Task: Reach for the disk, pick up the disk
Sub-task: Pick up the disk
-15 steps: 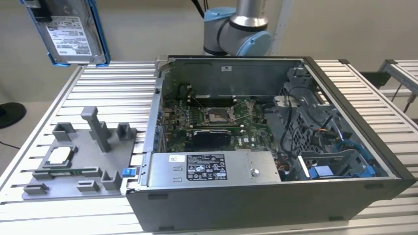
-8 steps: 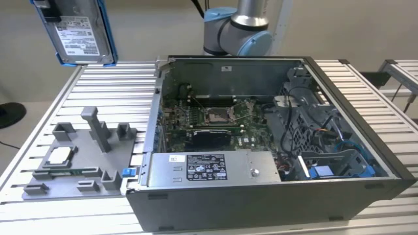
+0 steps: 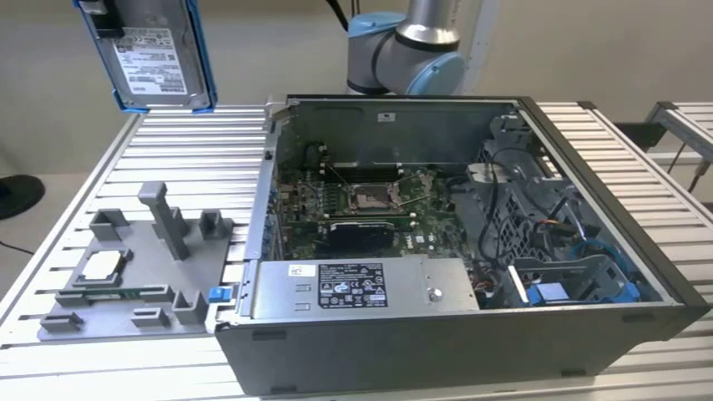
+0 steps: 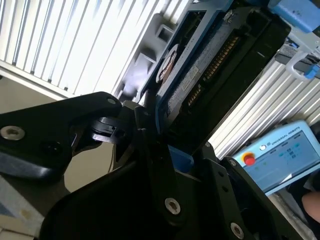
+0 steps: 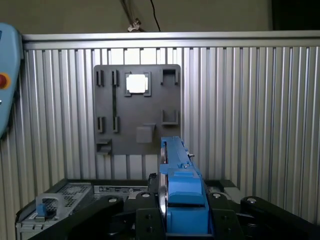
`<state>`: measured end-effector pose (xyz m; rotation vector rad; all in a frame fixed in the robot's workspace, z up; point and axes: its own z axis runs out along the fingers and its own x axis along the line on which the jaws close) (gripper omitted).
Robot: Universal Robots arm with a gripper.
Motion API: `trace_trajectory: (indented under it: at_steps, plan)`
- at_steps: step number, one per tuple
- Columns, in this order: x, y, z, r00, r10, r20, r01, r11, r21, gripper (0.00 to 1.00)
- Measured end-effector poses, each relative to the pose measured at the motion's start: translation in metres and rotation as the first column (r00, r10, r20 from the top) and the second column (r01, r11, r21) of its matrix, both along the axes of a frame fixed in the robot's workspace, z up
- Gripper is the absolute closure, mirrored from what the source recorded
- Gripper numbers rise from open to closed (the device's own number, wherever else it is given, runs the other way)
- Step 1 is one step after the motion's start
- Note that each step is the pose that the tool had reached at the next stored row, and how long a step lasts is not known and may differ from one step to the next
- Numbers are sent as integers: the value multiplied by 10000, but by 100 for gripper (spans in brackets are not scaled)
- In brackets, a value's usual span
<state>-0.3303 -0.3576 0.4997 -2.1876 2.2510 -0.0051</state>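
The disk [image 3: 150, 54], a silver hard drive with a white label in a blue bracket, hangs upright in the air above the far corner of the slatted table at the exterior view's left. My gripper [image 3: 106, 15] holds it from above at the picture's upper edge. In the first wrist view the disk [image 5: 179, 180] stands edge-on between my black fingers [image 5: 145, 220], with the gripper [image 5: 182, 217] shut on it. The second wrist view shows the disk [image 4: 200, 65] from its connector side, clamped in the gripper [image 4: 167, 145].
An open computer case [image 3: 590, 150] fills the table's middle, with a grey labelled power-supply box [image 3: 356, 288] at its front. A grey fixture plate [image 3: 156, 292] carrying a small silver chip [image 3: 100, 266] lies below the disk. The arm's base [image 3: 407, 50] stands behind the case. A teach pendant [image 4: 280, 155] lies off the table.
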Motion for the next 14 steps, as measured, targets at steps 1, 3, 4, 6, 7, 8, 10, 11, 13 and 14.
trace_trajectory:
  at_steps: [1, 3, 4, 6, 7, 8, 10, 11, 13, 14]
  plan:
    - [25, 0, 0, 10000, 0, 0, 0, 10000, 0, 100]
    - [72, 0, 0, 10000, -1, 0, 1, 10000, 0, 100]
    - [99, 0, 0, 10000, -1, 0, 1, 10000, 0, 100]
    - [148, 0, 0, 10000, 0, 0, 0, 10000, 0, 100]
    - [173, 0, 0, 10000, 0, 0, 0, 10000, 0, 100]
    - [198, 0, 0, 10000, 0, 0, 0, 10000, 0, 100]
    - [247, 0, 0, 10000, 0, 0, 0, 10000, 0, 100]
    - [272, 0, 0, 10000, 1, -1, -1, 10000, 0, 100]
    - [321, 0, 0, 10000, 0, 0, 0, 10000, 0, 100]
    - [347, 0, 0, 10000, -1, 0, 1, 10000, 0, 100]
